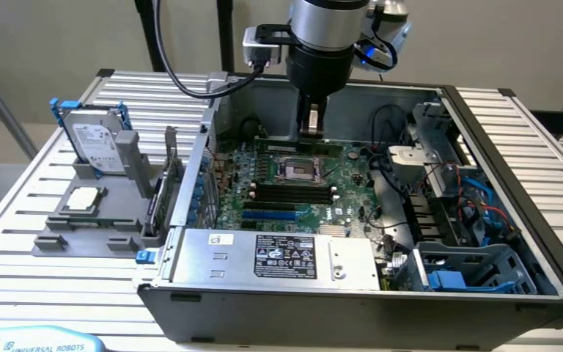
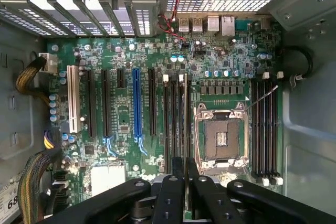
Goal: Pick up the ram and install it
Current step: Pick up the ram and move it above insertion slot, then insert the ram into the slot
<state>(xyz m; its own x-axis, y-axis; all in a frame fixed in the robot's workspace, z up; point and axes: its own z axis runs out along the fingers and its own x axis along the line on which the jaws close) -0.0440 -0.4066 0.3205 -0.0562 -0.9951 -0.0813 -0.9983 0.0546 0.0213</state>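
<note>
My gripper [image 1: 313, 132] hangs inside the open computer case [image 1: 516, 191], over the middle of the motherboard [image 1: 262, 176]. It is shut on the ram [image 1: 296, 144], a thin green stick held level in the air on the near side of the empty processor socket [image 1: 296, 170]. In the wrist view the ram [image 2: 185, 124] shows edge-on as a dark narrow strip between my black fingers [image 2: 172, 192]. It lines up with the group of memory slots [image 2: 170, 124] beside the socket [image 2: 220, 137]. It does not sit in a slot yet. My gripper [image 2: 185, 165] stands right above it.
A silver hard drive with blue rails [image 1: 100, 139] and a square processor chip [image 1: 84, 196] rest on a grey holder at the exterior view's left. The power supply [image 1: 272, 257] fills the case's near side. Cables [image 1: 428, 183] and a drive cage [image 1: 468, 271] crowd the right.
</note>
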